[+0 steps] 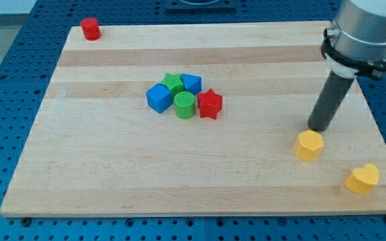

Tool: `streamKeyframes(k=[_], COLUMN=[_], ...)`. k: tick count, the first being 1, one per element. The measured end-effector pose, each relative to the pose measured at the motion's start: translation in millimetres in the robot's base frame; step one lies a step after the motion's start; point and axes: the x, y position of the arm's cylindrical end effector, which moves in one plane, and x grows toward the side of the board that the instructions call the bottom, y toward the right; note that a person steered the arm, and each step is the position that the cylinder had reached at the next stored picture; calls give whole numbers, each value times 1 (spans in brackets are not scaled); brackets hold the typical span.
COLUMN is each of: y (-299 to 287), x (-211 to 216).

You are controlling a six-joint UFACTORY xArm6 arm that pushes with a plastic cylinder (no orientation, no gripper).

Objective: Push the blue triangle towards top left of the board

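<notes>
My tip (318, 127) sits on the tabletop (112, 161) at the view's right, just behind the yellow hexagon block (309, 145); whether it touches the block cannot be told from this angle. There is no gripper here, only the straight dark rod (330, 102), so nothing opens or closes. The rod rises into a grey arm housing (364, 30) that is cut off by the view's top and right edges.

Near right corner: a yellow heart block (362, 179), apart from the hexagon.

Well to the left, around the board's middle, a tight cluster of five. The blue triangle (191, 83) is at the cluster's far side; its shape is hard to make out, as it is partly hidden by its neighbours. Beside it on the left, a green block (173, 82), shape unclear, partly covered. Nearer: a blue cube (159, 98) at left, a green cylinder (185, 105) in the middle, a red star (210, 104) at right. These look to be touching one another.

Far left corner: a red cylinder (90, 29) at the board's edge, alone.

The tip is well apart from the cluster.
</notes>
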Motion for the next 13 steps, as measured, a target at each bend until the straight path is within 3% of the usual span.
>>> streamKeyframes(k=[1, 3, 8, 11, 13], y=[-7, -85, -248, -234, -234], x=[-27, -72, -76, -85, -115])
